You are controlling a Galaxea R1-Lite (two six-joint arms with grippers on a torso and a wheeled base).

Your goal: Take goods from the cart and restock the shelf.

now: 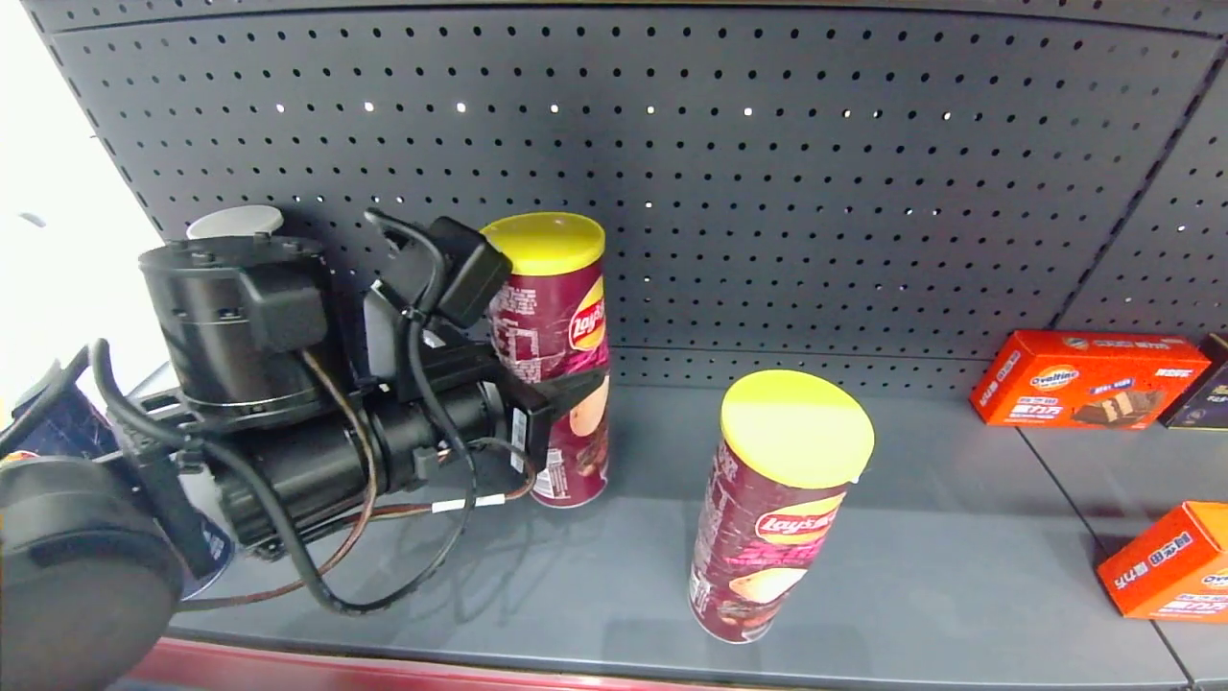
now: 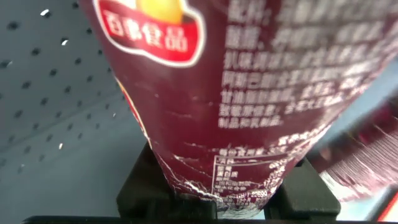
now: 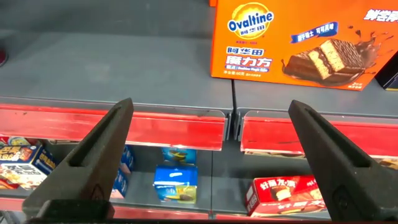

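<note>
Currently chip can (image 1: 549, 297) pinched inside left pincer (image 1: 574, 398) (upright on shelf (image 1: 959, 537)); right pincer (image 3: 211, 109) spread.

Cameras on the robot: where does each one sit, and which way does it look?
Head view: on the head, looking forward and down at the grey shelf; the left arm shows, left gripper round the back chip can.
Left wrist view: on the left wrist, looking close at that can between its fingers.
Right wrist view: on the right wrist, facing the shelf's front edge and an orange box, between the right gripper's open fingers.
Shared: head and left wrist views both show that can.
</note>
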